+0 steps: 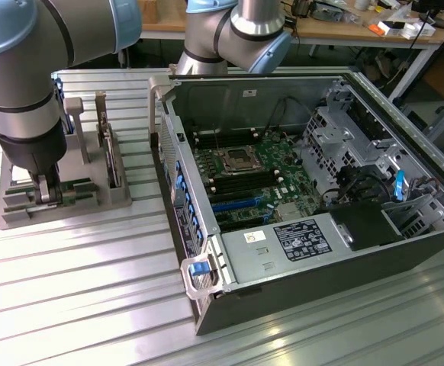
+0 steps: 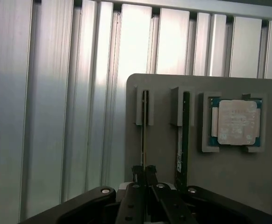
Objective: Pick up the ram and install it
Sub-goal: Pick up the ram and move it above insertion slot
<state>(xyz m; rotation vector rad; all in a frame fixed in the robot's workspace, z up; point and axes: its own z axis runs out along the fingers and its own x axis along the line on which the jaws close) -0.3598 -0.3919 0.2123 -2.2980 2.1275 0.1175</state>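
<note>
Now the upright ram point(image 2: 145, 126) sits clamped inside the hand point(image 2: 144, 169).

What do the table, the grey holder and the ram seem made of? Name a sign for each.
Table: probably bare aluminium, ribbed, bright glare. Grey holder: likely matte plastic, no shine. Ram: seen edge-on, dark thin board; material unclear.

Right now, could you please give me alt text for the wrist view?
The hand is shut on a thin ram stick standing on edge in a grey holder. A second stick stands in the next slot, with a square silver processor beyond it, on a ribbed metal table.
</note>
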